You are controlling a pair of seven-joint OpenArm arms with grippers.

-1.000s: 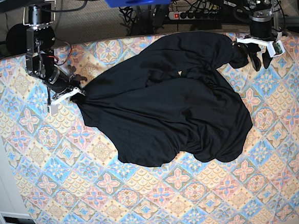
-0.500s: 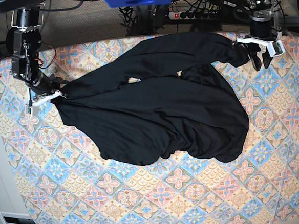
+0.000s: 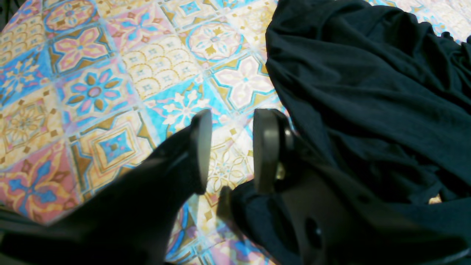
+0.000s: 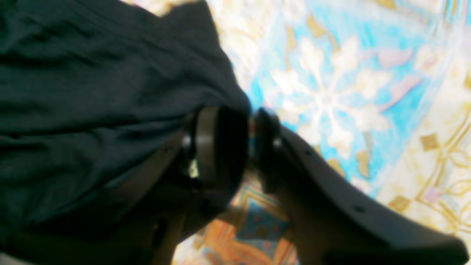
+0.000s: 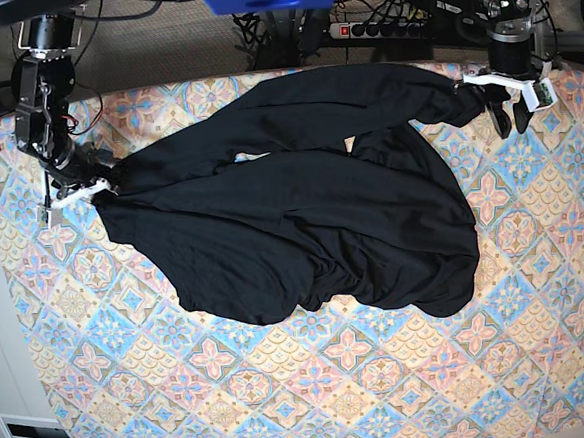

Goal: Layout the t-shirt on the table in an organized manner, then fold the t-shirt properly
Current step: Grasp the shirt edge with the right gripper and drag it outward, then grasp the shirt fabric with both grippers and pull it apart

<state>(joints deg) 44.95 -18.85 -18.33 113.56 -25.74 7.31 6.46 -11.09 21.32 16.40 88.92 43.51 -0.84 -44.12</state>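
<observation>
The t-shirt (image 5: 302, 218) lies spread in a rumpled, creased heap over the far half of the table (image 5: 285, 400), reaching from near the far left corner across to near the far right corner, with a bulging fold toward the middle right and the near half of the patterned cloth bare. In the base view the right gripper (image 5: 70, 192) sits at the far left edge of the table, at the tip of a stretched corner of the black fabric. Its wrist camera shows the right gripper (image 4: 250, 147) low over the cloth, its jaws parted a little, with dark fabric lying against and between the pads; the picture is blurred, so I cannot tell whether the cloth is truly pinched. The left gripper (image 5: 510, 113) hangs at the far right corner beside the other end of the garment. From its wrist view the left gripper (image 3: 230, 151) has its jaws partly open with only patterned cloth between them, the t-shirt (image 3: 368, 92) lying just beside one finger.
</observation>
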